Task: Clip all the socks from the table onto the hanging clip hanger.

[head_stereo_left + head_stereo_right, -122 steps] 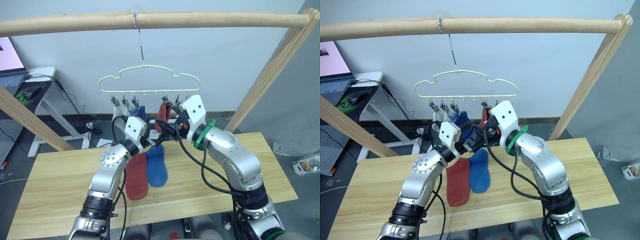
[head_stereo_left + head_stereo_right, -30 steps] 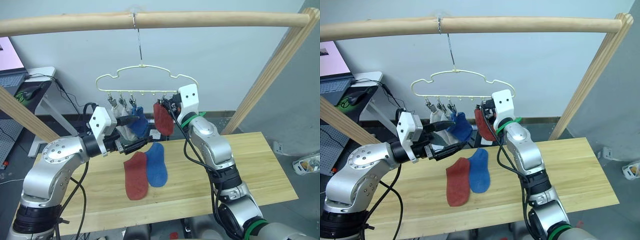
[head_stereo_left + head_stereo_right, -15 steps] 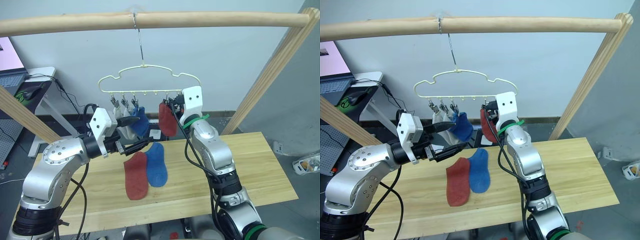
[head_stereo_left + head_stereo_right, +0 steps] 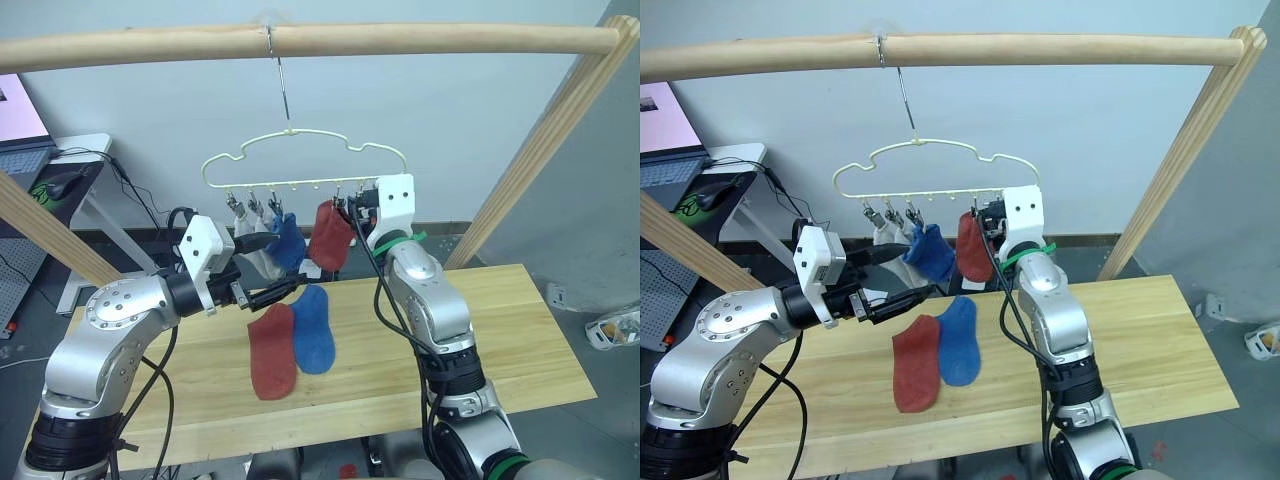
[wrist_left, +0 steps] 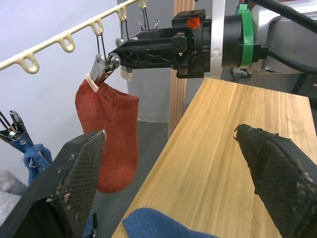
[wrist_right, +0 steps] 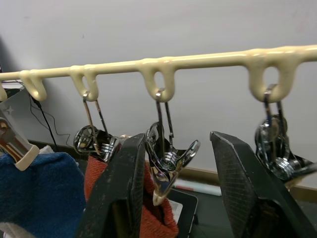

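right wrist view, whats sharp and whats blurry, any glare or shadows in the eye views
Right wrist view: the metal clips and clip hanger bar are sharp, while the right gripper fingers close to the lens look soft. Left eye view: even lighting, faint soft shadows beneath the socks on the table, no glare.

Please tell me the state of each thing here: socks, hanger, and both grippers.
Hanger: hanging from the pole.
Red sock: clipped on the hanger.
Blue sock: clipped on the hanger.
Grey sock: clipped on the hanger.
Red sock on table: lying flat.
Blue sock on table: lying flat.
Left gripper: open, holding nothing.
Right gripper: open, around a clip.
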Available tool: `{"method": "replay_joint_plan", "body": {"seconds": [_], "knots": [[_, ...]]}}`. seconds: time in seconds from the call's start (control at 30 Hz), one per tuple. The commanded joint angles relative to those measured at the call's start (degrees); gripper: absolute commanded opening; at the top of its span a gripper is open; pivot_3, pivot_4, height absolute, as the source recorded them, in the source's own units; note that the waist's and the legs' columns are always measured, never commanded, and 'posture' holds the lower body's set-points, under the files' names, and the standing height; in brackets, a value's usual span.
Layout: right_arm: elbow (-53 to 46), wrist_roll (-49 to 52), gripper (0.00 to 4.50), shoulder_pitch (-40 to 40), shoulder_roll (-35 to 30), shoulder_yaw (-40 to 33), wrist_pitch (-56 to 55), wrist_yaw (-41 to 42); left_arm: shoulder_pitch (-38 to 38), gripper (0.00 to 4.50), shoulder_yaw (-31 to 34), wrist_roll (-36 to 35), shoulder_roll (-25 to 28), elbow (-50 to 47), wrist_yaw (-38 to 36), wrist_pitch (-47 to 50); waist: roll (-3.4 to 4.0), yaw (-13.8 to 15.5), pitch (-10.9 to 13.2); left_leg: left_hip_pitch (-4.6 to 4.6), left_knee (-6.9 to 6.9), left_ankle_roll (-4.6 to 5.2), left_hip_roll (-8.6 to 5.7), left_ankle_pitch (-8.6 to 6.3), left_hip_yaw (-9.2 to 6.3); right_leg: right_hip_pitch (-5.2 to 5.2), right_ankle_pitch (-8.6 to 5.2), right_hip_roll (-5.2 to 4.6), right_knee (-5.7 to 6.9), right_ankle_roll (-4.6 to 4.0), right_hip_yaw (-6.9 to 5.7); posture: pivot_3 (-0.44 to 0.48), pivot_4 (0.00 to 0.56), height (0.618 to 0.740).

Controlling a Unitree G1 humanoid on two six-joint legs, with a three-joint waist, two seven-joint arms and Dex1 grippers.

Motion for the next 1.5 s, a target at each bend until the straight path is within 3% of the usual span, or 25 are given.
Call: {"method": "replay_joint_plan", "body": {"seconds": [0.03,0.37,1.5], "knots": [[-2.89,1.18,2.13,-0.23,2.16,-0.26,0.36,-1.05,-0.84,4.5,0.75,-0.29,0.1,-0.84,-0.05,-0.65,0.0,0.0,0.0,0.0,0.0,0.0,0.0,0.0,0.0,0.0,0.0,0.0,0.0,0.0,0.0,-0.035,0.155,0.74],[-3.39,5.29,2.13,-1.35,3.41,0.05,2.98,-0.26,-0.75,4.5,0.9,-0.31,0.16,-1.15,0.28,-0.4,0.0,0.0,0.0,0.0,0.0,0.0,0.0,0.0,0.01,0.0,0.0,0.0,0.01,0.0,0.0,-0.03,0.155,0.74],[4.87,6.61,2.13,-5.92,2.75,2.06,-4.58,1.4,1.2,4.5,1.6,-0.5,0.55,-2.49,1.28,-0.41,0.0,0.12,0.0,0.02,0.01,0.0,0.0,0.0,0.0,-0.01,0.0,0.0,0.1,0.0,-0.01,-0.004,0.157,0.74]]}}
